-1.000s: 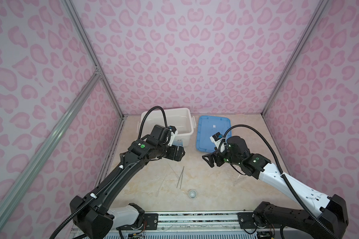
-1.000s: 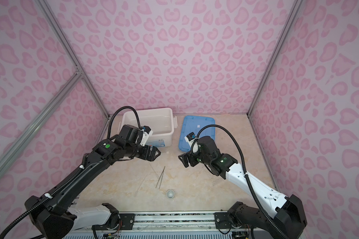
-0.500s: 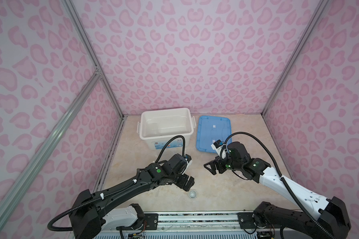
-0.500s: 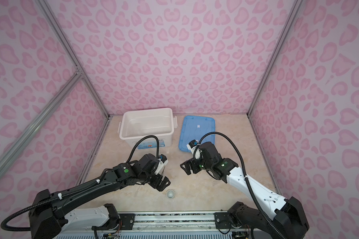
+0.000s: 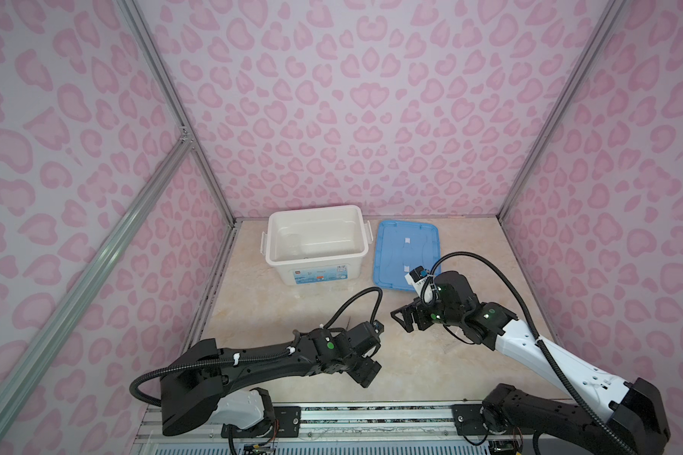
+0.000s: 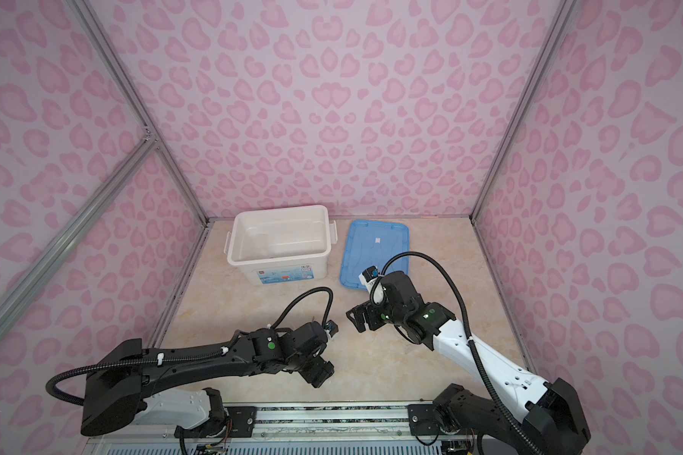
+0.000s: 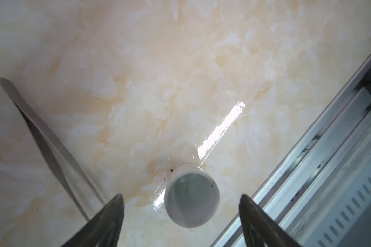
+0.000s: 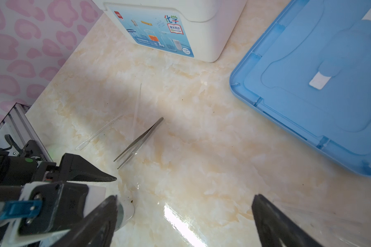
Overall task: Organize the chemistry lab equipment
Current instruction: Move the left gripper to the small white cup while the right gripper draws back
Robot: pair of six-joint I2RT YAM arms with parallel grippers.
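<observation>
A second ago the left pincer [image 7: 180, 196] hung high at the front wall of the white bin [image 5: 316, 210]. It has since swung away from the bin and dropped low, close to the metal rail [image 7: 308, 171] at the table's front. The small white cup [image 7: 192, 198], which then stood alone in the open, now sits upright between the pincer's two fingers [image 7: 111, 213]. There is a gap on each side, the narrower one toward the rail. The jaws stand apart and grip nothing yet. The metal tweezers [image 7: 49, 145] lie just outside the other finger, their tips close to it and clear of the cup. In both top views the cup is hidden beneath the pincer.

The right pincer [image 8: 185, 196] has barely shifted. It hovers wide open and empty, facing the left one. The tweezers, a thin glass rod [image 8: 137, 102] and a clear plastic dropper [image 8: 99, 133] lie ahead of it, and the blue lid [image 8: 319, 85] is off to one side.

The cup appears to be the next item bound for the bin, and closing on it looks like the step in hand.
</observation>
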